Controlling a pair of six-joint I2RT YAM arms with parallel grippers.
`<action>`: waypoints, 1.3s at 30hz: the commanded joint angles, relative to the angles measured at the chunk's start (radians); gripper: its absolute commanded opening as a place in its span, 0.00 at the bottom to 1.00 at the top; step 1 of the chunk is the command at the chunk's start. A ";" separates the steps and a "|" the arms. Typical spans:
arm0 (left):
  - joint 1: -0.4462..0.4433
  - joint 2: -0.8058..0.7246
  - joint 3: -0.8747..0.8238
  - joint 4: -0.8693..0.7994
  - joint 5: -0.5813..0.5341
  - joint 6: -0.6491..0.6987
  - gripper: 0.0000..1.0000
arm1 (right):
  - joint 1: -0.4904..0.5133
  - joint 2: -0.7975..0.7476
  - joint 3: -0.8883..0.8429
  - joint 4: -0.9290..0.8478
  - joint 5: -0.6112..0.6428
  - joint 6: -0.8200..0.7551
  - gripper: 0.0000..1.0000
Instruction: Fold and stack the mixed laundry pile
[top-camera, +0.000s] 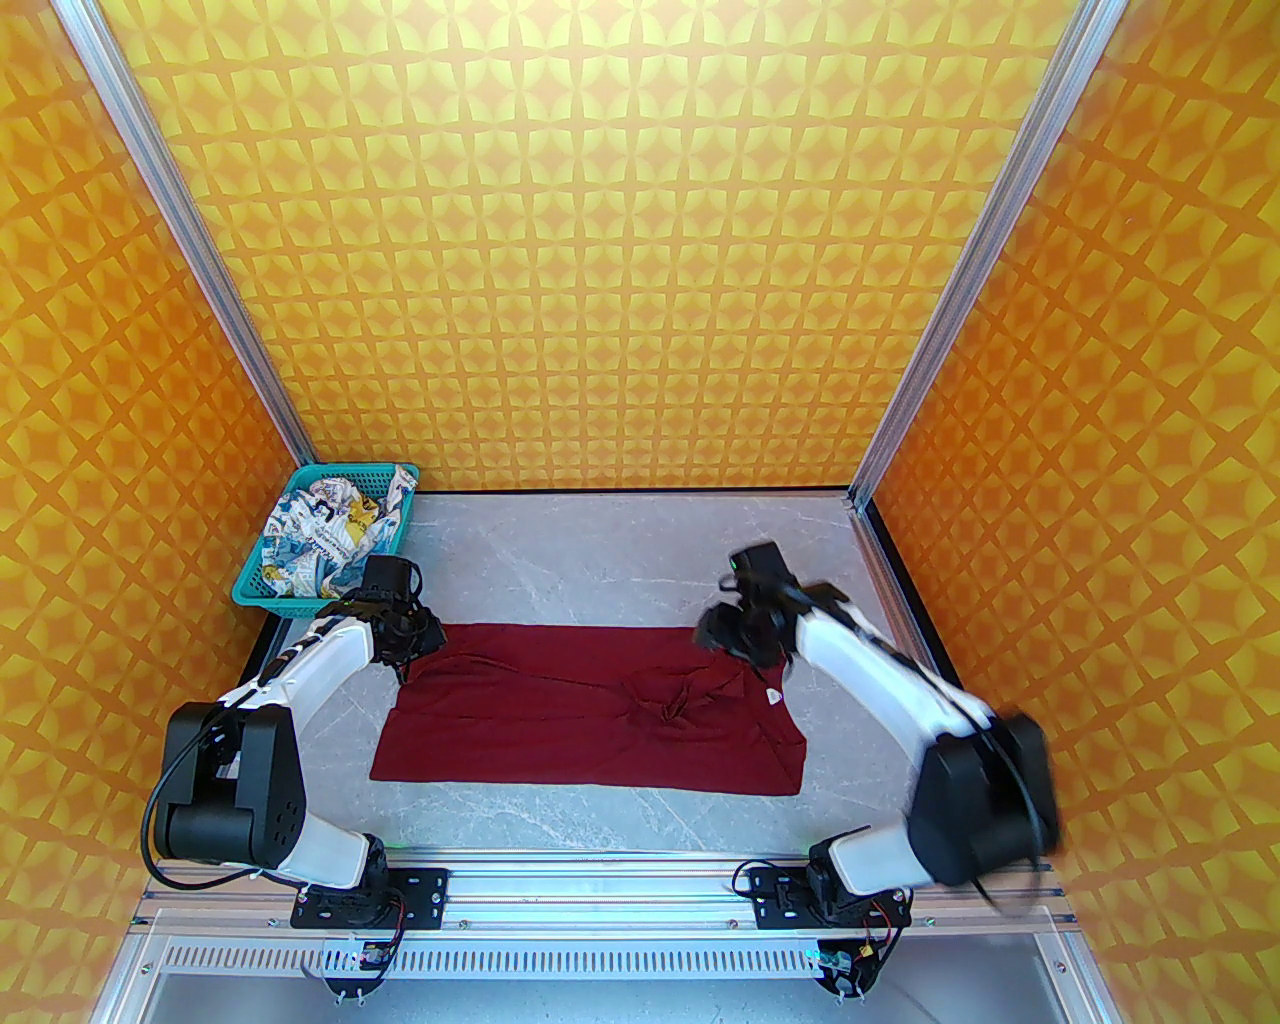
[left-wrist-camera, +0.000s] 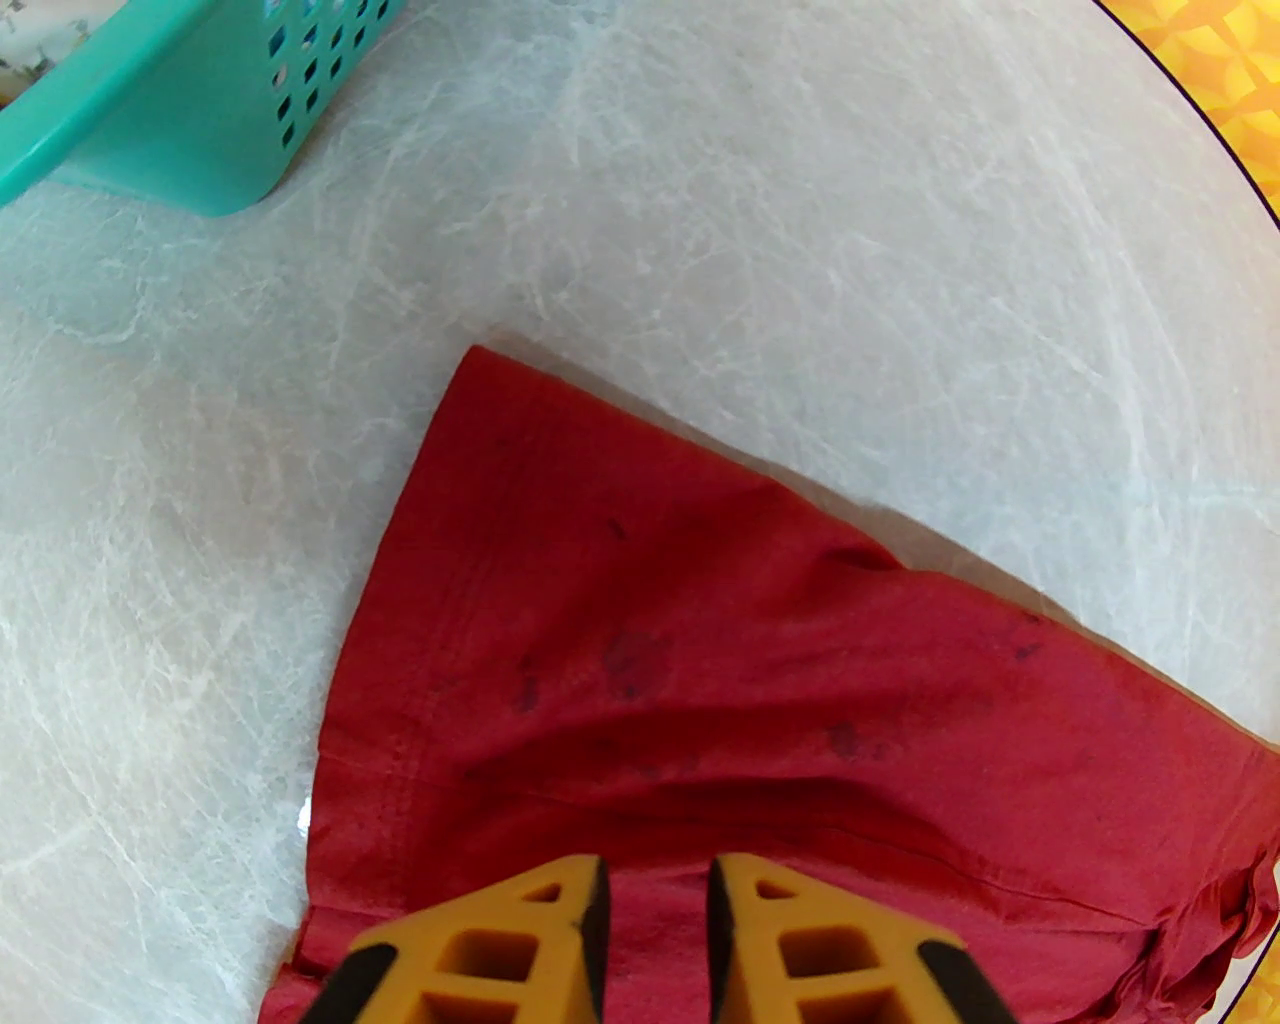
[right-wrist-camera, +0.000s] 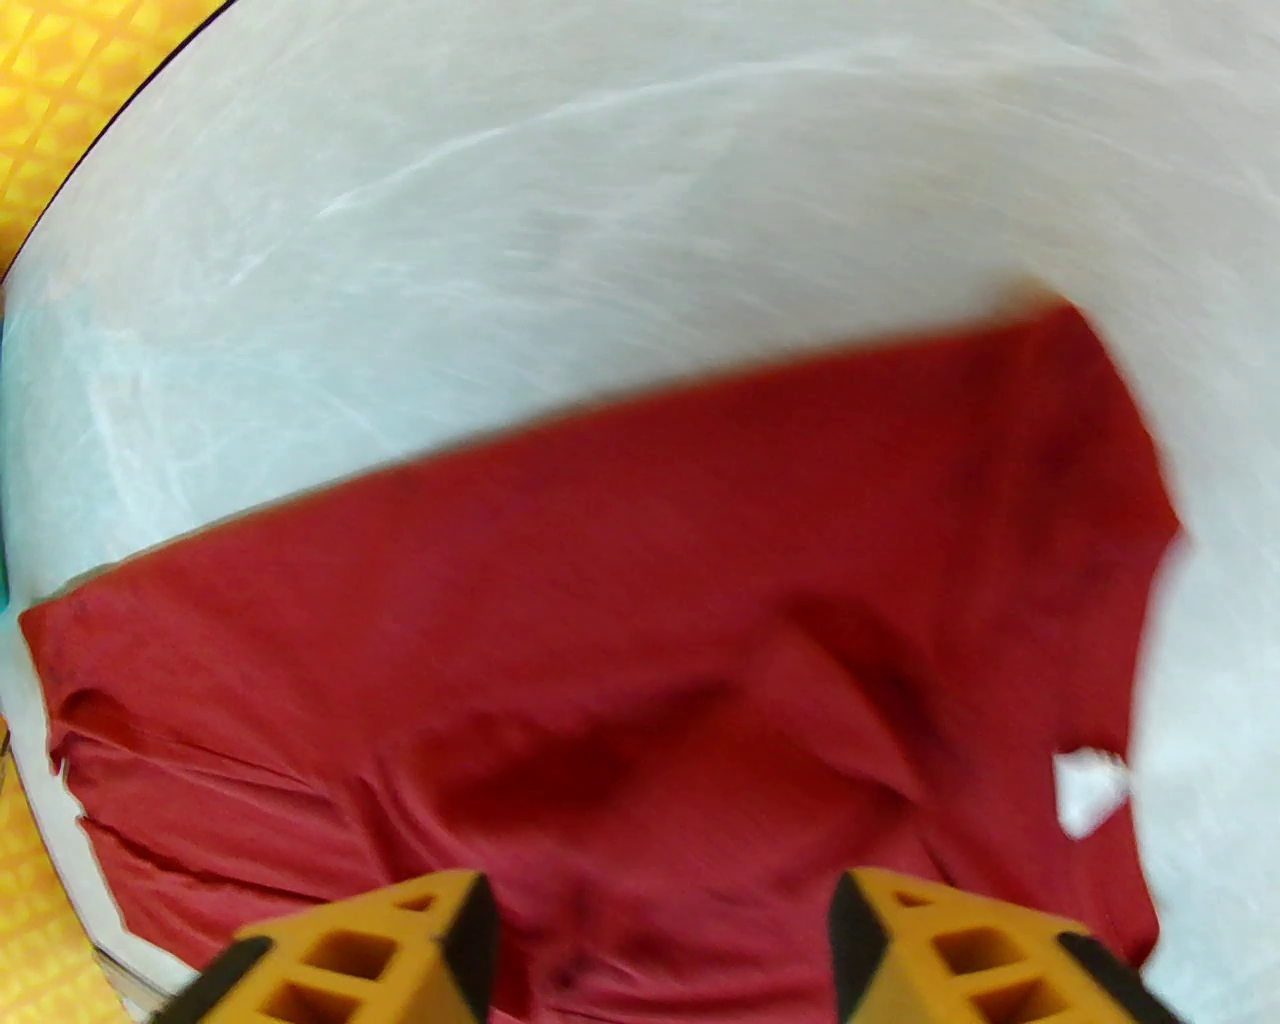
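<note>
Across the middle of the grey marbled table (top-camera: 600, 560): one dark red T-shirt (top-camera: 590, 705), spread mostly flat, long side running left to right, with a knot of creases right of centre and a small white tag (top-camera: 772, 695) near its right edge. At the far left corner of the table: one teal basket (top-camera: 272, 602) with perforated walls, holding one white printed garment (top-camera: 325, 535), crumpled, with blue, yellow and black graphics. Left end effector (top-camera: 405, 640): over the far left corner of the T-shirt, just beside the basket. The left wrist view has its yellow fingers (left-wrist-camera: 520, 940) a narrow gap apart, released, with red cloth lying flat beneath. Right end effector (top-camera: 725, 630): over the far right corner of the T-shirt. The right wrist view, blurred, has its fingers (right-wrist-camera: 380, 950) spread wide, released, with creased cloth and the tag below them.
</note>
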 joint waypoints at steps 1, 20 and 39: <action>0.000 -0.021 -0.005 0.025 0.035 -0.008 0.23 | 0.029 0.117 0.099 -0.053 -0.056 -0.074 0.53; 0.001 0.031 -0.011 0.048 0.035 0.001 0.23 | 0.087 -0.119 -0.331 0.002 -0.045 -0.028 0.35; -0.004 0.154 0.152 0.047 0.037 0.038 0.23 | 0.073 -0.238 -0.128 -0.088 0.061 -0.036 0.47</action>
